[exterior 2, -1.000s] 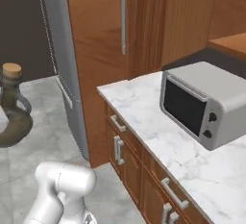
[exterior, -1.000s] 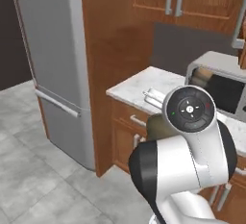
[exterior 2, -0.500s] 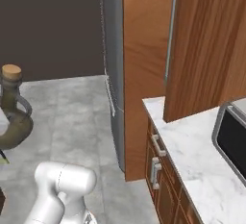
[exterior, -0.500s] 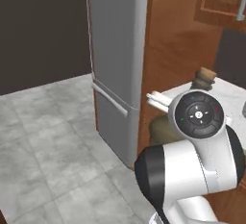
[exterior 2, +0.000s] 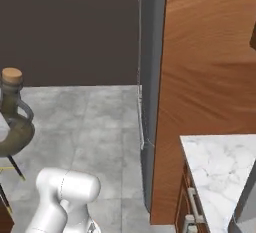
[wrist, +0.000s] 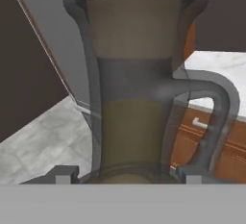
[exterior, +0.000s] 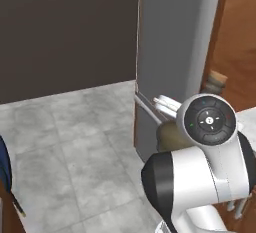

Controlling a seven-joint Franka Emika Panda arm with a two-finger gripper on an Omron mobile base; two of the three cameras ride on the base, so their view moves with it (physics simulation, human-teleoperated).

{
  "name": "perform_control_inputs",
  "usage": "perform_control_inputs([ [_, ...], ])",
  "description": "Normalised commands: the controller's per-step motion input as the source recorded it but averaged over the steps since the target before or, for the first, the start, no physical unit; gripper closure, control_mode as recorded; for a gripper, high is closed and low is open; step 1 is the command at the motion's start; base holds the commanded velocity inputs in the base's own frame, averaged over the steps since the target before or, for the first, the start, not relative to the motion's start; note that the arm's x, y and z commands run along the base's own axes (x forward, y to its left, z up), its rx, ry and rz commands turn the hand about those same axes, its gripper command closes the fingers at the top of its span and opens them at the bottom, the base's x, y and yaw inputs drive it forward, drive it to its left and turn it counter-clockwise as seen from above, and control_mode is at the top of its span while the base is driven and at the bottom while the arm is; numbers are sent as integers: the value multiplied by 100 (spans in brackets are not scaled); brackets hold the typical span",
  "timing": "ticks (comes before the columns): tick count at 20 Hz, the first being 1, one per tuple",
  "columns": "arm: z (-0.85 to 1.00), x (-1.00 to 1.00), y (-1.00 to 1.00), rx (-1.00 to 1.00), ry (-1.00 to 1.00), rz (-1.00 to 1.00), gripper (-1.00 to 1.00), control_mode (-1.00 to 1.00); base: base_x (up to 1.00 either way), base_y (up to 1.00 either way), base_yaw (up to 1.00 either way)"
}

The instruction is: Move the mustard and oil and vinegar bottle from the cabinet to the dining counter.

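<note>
My gripper [wrist: 129, 175] is shut on the oil and vinegar bottle [wrist: 134, 98], a dark olive flask with a side handle; its neck and handle rise close before the hand camera between the two dark fingertips [wrist: 65, 174]. In the right base view the oil and vinegar bottle [exterior 2: 12, 122] hangs upright at the left edge, cork on top. In the left base view its belly [exterior: 172, 134] and cork [exterior: 216, 81] peek out behind my arm. The mustard is out of view; the wooden cabinets are partly in view, and the dining counter's edge shows at the lower left.
A tall grey fridge [exterior: 175, 37] stands ahead, with a wooden side panel [exterior 2: 200, 52] to its right. Right of that is a marble worktop [exterior 2: 215, 177] over wooden drawers [wrist: 211, 136]. Grey tiled floor [exterior: 65, 142] spreads to the left before a dark wall. A blue object [exterior: 4, 167] shows at the left edge.
The whole picture has swung left with the base: the toaster oven and upper cupboards have left the frame, and the dark wall now fills more of it. The bottle stays in my grip.
</note>
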Motion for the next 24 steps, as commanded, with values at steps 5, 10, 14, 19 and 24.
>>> perform_control_inputs([
  [5, 0, 0, 0, 0, 0, 0, 100, 100, 87, 0, 31],
  [10, 0, 0, 0, 0, 0, 0, 100, 100, 80, 0, 37],
  [14, 0, 0, 0, 0, 0, 0, 100, 100, 75, 0, 42],
  [19, 0, 0, 0, 0, 0, 0, 100, 100, 78, 0, 41],
  [24, 0, 0, 0, 0, 0, 0, 100, 100, 72, 0, 47],
])
